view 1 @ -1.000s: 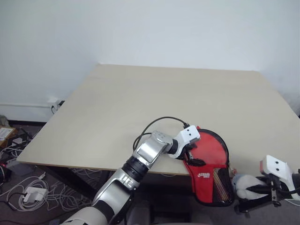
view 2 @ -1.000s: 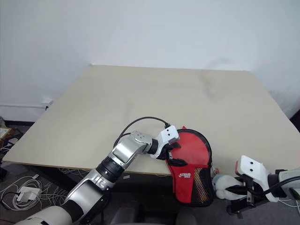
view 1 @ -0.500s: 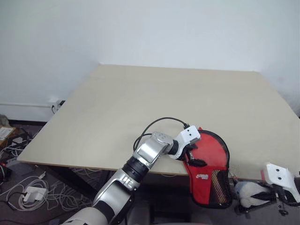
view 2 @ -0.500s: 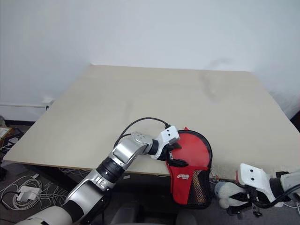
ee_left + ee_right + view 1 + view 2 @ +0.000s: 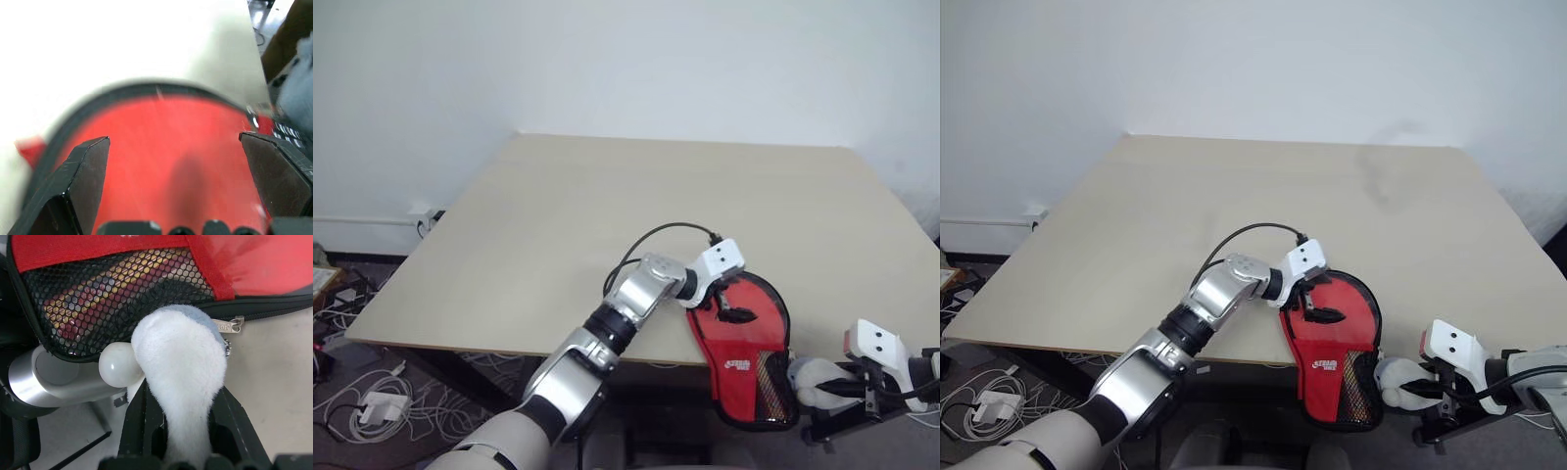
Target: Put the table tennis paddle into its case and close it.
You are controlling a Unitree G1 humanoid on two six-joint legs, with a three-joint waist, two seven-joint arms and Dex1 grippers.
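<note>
Here | case [image 5: 744, 338] overhangs table [image 5: 558, 225] edge | left gripper [image 5: 729, 299] spread wide above | right gripper [image 5: 178, 431] clamps plush zip-pull [image 5: 181, 367]

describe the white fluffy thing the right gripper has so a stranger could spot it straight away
Start at the pale wooden table and go to its near edge, where the red case hangs over. Just beyond the case's mesh end, the right gripper has its jaws shut on a soft white plush charm, the only fuzzy thing there, beside the zip pull.

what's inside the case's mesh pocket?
Through the mesh patch of the case, striped red, yellow and dark shapes show, probably the paddle's handle. The rest is covered by red fabric. The right hand grips a white plush zipper pull just outside.
</note>
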